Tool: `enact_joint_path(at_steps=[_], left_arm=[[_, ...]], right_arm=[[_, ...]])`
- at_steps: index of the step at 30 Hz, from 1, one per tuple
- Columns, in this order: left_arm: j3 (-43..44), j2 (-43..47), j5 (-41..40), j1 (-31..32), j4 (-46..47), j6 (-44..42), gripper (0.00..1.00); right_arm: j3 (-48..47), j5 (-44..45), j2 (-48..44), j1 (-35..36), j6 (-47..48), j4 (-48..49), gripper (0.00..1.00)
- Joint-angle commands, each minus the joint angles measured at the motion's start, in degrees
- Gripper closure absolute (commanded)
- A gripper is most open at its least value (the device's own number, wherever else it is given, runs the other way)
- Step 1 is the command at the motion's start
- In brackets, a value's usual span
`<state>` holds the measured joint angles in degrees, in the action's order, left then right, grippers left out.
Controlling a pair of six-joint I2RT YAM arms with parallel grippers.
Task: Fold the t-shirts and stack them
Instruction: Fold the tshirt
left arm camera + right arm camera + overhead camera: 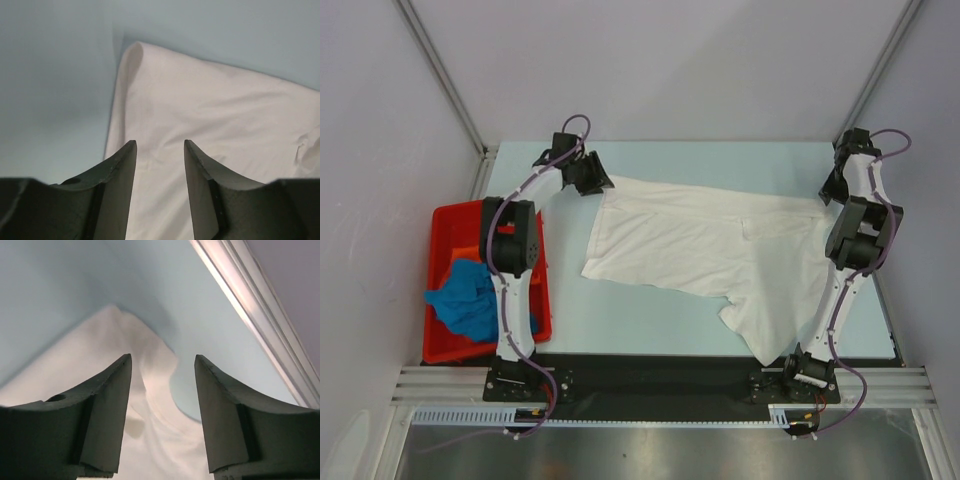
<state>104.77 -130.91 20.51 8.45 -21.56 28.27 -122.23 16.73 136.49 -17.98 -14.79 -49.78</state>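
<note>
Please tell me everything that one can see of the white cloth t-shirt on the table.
The white thin cloth t-shirt lies spread flat on the light blue table, wide side to side, with soft creases and no print showing. A flap of it, perhaps a sleeve, reaches toward the near edge on the right, where the right arm crosses over it. The left gripper and the right gripper hang over its two far corners, jaws open, holding nothing.

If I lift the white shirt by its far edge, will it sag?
Likely floppy: the white shirt lies flat with soft wrinkles and a curled corner, so it should sag between grip points. It looks thin and light, so pushing would probably bunch it on the table.
</note>
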Motion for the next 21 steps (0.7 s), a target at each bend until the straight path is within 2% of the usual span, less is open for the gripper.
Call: enact_joint_path(at_steps=[1, 6, 12, 15, 18, 19, 21], left_arm=[[-4.74, 7.41, -1.88, 1.75, 0.11, -2.17, 0.52], [-10.72, 9.27, -1.27, 2.27, 2.13, -0.76, 0.51], [-6.87, 2.69, 0.93, 2.54, 3.02, 1.17, 0.57], [-3.61, -0.13, -1.87, 2.28, -1.02, 0.21, 0.61], [-3.87, -0.22, -4.77, 2.19, -3.48, -1.29, 0.64], [-4.05, -0.13, -5.39, 2.19, -4.10, -1.64, 0.64], [-4.14, 0.13, -6.10, 2.10, -4.02, -1.90, 0.64]], right_arm=[[4.27, 2.18, -9.29, 0.58, -0.94, -3.40, 0.42], [16.83, -8.26, -18.79, 0.05, -5.69, -0.15, 0.40], [31.60, -19.01, -27.23, 0.22, -9.30, 5.48, 0.42], [35.48, -21.03, -29.86, -0.92, -9.47, 7.41, 0.46], [38.64, -23.66, -30.66, -2.85, -9.38, 8.64, 0.53], [39.70, -24.63, -30.49, -3.20, -9.38, 9.17, 0.58], [40.41, -27.44, -29.88, -3.99, -9.73, 10.13, 0.59]])
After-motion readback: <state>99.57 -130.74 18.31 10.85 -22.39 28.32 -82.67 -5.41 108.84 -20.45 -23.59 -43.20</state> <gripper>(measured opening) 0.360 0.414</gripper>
